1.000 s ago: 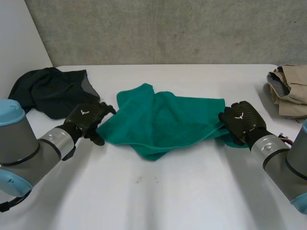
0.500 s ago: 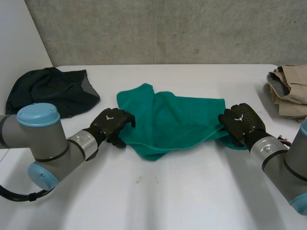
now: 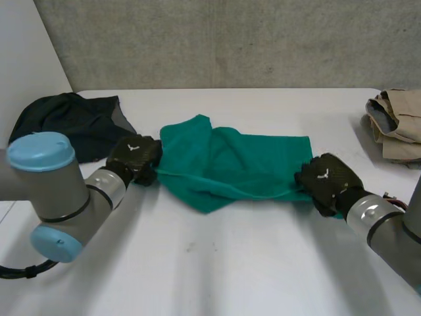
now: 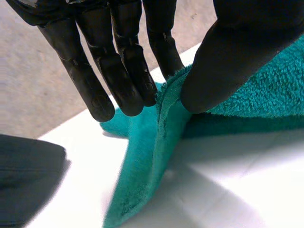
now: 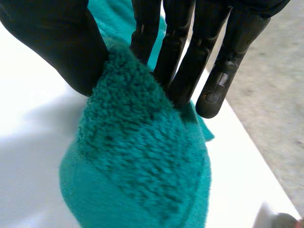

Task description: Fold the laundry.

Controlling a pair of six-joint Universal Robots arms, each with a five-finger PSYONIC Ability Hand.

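1. The green towel [image 3: 230, 168] lies rumpled in the middle of the white table [image 3: 217, 263], stretched wider than before.
2. The left hand [image 3: 135, 158] has moved back left, and its thumb and fingers pinch the towel's left edge.
3. The right hand [image 3: 325, 181] has slid nearer and pinches the right corner.
4. A dark cloth [image 3: 66, 122] lies far left, and tan clothes [image 3: 398, 122] far right.

Left hand [image 3: 135, 157] farther out; towel [image 3: 230, 168] tauter

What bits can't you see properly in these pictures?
Head view: the beige clothes run off the edge, so their kind is unclear.
Head view: the left arm covers part of the dark garment.
Head view: the left hand and right hand cover the green towel edges they pinch.
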